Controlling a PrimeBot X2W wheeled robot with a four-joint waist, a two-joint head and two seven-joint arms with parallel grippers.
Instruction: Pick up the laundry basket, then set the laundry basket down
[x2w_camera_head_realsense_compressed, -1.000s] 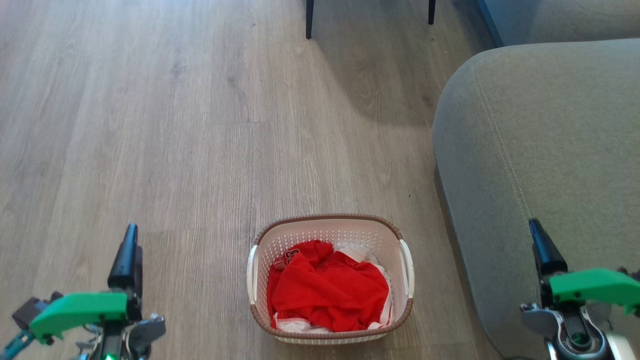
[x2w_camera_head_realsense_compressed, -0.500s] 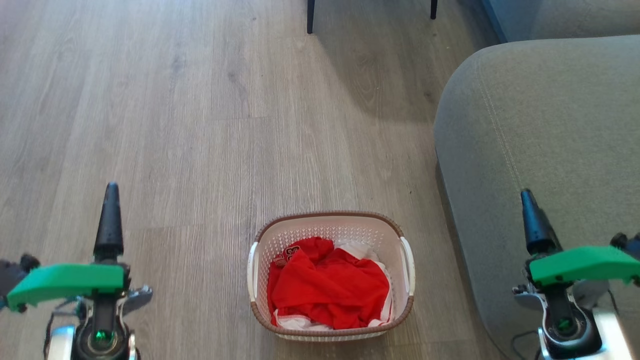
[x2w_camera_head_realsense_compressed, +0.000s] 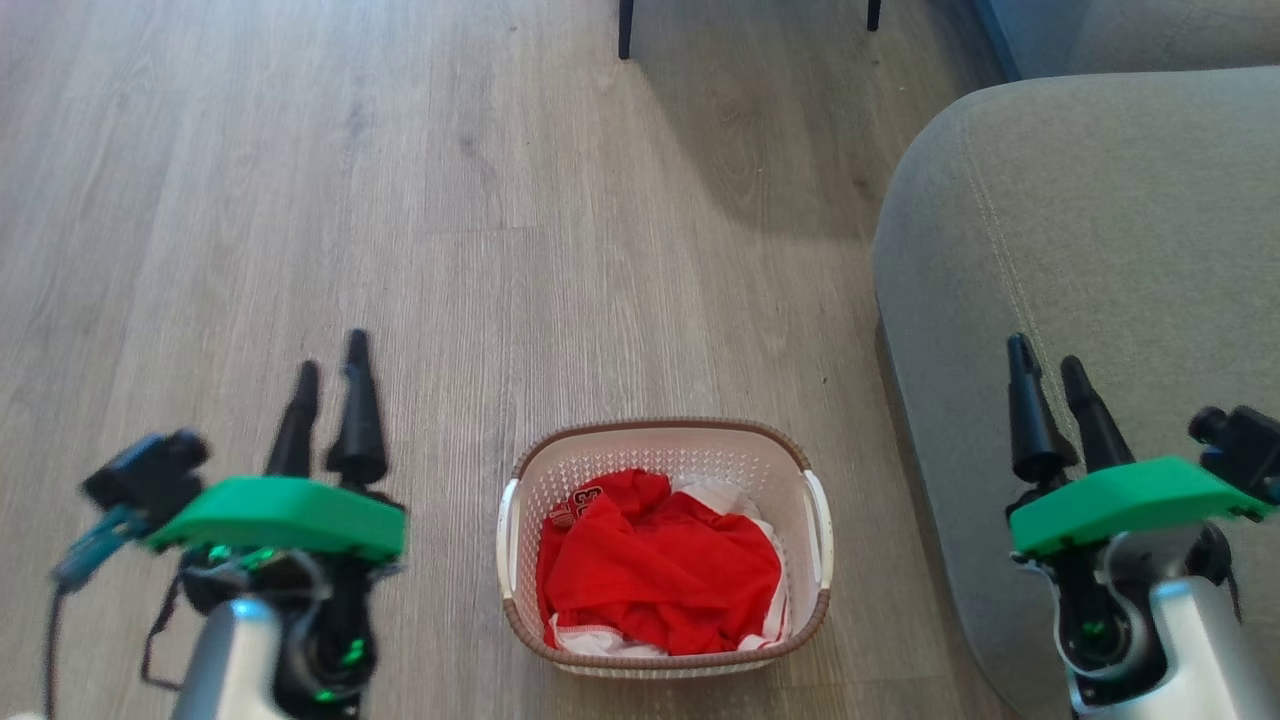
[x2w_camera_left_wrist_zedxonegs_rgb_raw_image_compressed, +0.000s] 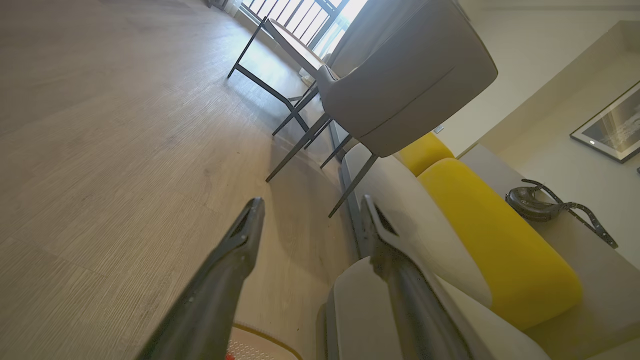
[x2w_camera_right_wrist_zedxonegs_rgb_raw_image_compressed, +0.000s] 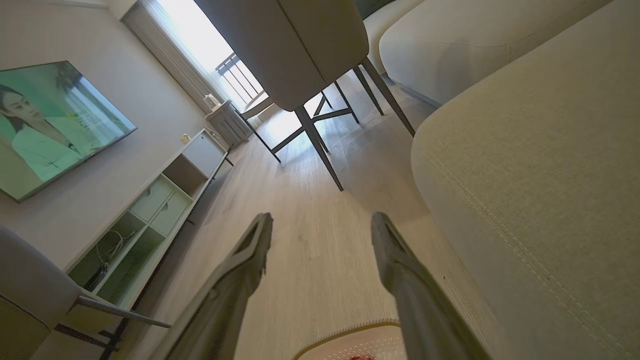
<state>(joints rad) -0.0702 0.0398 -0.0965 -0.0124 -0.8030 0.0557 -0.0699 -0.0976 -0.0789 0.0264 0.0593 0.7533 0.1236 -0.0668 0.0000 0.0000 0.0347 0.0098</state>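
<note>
On the floor (x2w_camera_head_realsense_compressed: 400, 200), the basket (x2w_camera_head_realsense_compressed: 660, 428) (red laundry (x2w_camera_head_realsense_compressed: 660, 575) inside) sits between my left gripper (x2w_camera_head_realsense_compressed: 331, 353) and right gripper (x2w_camera_head_realsense_compressed: 1044, 352); both spread, empty, placed to lift it from both sides.

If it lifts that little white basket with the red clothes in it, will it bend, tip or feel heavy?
Probably light: the laundry basket is perforated plastic holding only crumpled clothes, a red garment on top. Likely stiff enough to keep its shape, given its moulded brown rim. Lifted by one side handle alone, it would probably tilt.
</note>
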